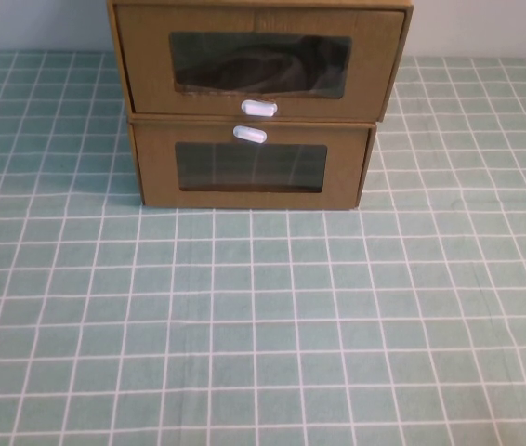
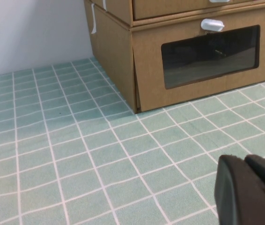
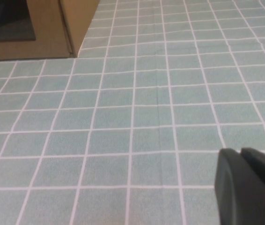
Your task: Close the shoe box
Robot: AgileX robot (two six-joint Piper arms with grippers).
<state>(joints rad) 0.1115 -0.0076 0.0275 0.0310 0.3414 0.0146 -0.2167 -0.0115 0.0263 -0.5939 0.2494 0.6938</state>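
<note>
- shoe box (image 1: pixel 258 63): upper of 2 stacked brown cardboard drawer boxes at the far edge of the tabletop, roughly mid-width; clear window, white pull tab (image 1: pixel 258 108) under the window, dark contents behind it.
- Its drawer front overhangs the box beneath, but it looks slid in; judged already closed, no push left to do.
- lower box (image 1: pixel 252 167): tab above its window, front looks flush, sits directly under the shoe box, touching.
- teal grid tablecloth (image 1: pixel 263 316) covers the tabletop.
- left gripper (image 2: pixel 252 187): low near the near left corner, well apart from the boxes; fingers look pressed together, holding nothing.
- right gripper (image 3: pixel 249 185): toward the near right side, away from the boxes; fingers look together, holding nothing.
</note>
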